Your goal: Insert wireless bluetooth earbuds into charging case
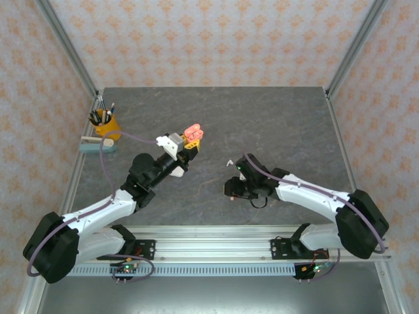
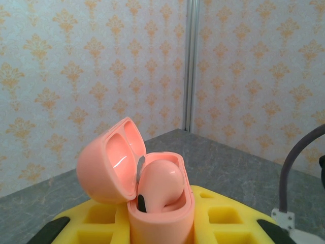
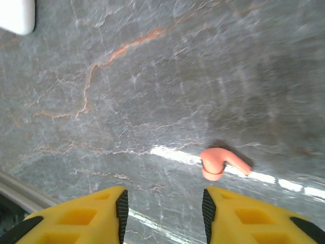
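Note:
My left gripper (image 1: pixel 188 145) is raised above the table and shut on a coral-pink charging case (image 2: pixel 161 216). The case's lid (image 2: pixel 107 163) is swung open. One coral-pink earbud (image 2: pixel 161 184) sits in the case, and the slot beside it is hidden. Lower down, my right gripper (image 3: pixel 163 208) hovers over the grey table with its jaws open and nothing between them. A second coral-pink earbud (image 3: pixel 221 163) lies on the table just beyond the right fingertip (image 3: pixel 209 206), apart from it. In the top view this gripper (image 1: pixel 232 190) is right of the table's centre.
An orange pen cup (image 1: pixel 107 124) and a pale block (image 1: pixel 97 145) stand at the table's left edge. A small white object (image 3: pixel 18 15) lies on the table beyond the right gripper; it also shows from above (image 1: pixel 229 162). A metal rail (image 1: pixel 216 248) runs along the near edge.

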